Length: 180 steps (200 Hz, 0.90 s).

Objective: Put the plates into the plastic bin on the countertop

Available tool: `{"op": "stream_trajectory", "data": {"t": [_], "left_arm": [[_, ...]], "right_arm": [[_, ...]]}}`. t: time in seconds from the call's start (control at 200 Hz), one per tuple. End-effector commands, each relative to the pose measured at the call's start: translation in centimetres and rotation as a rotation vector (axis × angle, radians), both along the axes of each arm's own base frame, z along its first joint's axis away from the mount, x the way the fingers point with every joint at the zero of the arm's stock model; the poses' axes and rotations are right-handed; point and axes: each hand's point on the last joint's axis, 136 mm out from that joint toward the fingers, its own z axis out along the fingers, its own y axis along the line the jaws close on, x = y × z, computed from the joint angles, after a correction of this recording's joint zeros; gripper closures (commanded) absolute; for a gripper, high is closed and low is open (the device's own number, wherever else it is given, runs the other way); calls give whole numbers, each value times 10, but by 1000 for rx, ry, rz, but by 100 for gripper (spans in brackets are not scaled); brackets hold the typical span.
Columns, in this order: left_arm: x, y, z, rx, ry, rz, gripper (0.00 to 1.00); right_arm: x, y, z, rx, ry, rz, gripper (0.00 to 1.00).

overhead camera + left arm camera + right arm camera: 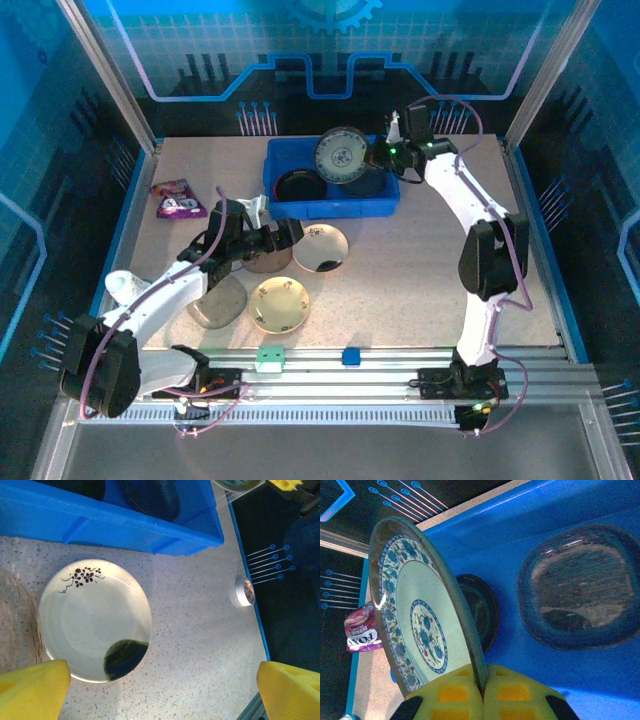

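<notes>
A: What lies at the far left, seen from above?
B: A purple snack packet (pixel 178 198), flat, print up.
A: And in the left wrist view?
B: A small white tape ring (pixel 244 591) with a reddish core.
A: The aluminium rail (pixel 400 372) in front?
B: A green block (pixel 270 357) and a smaller blue block (pixel 351 356), apart.

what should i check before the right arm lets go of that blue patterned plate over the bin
1. Grip: right gripper shut on the rim of the patterned plate: ok.
2. Position: patterned plate above the bin: ok.
3. Tilt: the plate is held face up, only moderately tilted: ok.
4. Landing spot: a black plate and a grey plate already lie in the bin; whether enough bare floor is left under the held one: cannot tell.
5. Other arm: left gripper open, outside the bin, above the white plate: ok.
</notes>
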Motion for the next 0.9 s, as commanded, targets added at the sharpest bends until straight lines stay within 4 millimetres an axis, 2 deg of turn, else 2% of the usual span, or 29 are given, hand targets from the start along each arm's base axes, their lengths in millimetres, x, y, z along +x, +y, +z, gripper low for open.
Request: {"op": "stream_trajectory", "data": {"t": [0.0, 0.25, 0.435, 0.46, 0.475, 0.52, 0.896], "left_arm": [[-2, 3, 3, -2, -17, 0, 3], [-1, 2, 1, -3, -12, -9, 3], [-2, 2, 0, -1, -3, -10, 3], [-2, 2, 0, -1, -3, -9, 3], [-2, 2, 0, -1, -3, -9, 3], [-2, 1, 0, 0, -2, -10, 3], [-6, 2, 0, -4, 10, -14, 3]], "right_arm": [[12, 20, 3, 65, 10, 31, 100], [31, 45, -38, 105, 101, 67, 100], [37, 64, -60, 97, 134, 88, 100], [37, 67, -57, 96, 128, 93, 100], [38, 68, -71, 86, 150, 91, 100], [38, 74, -78, 81, 162, 99, 100], [41, 111, -114, 53, 210, 137, 100]]}}
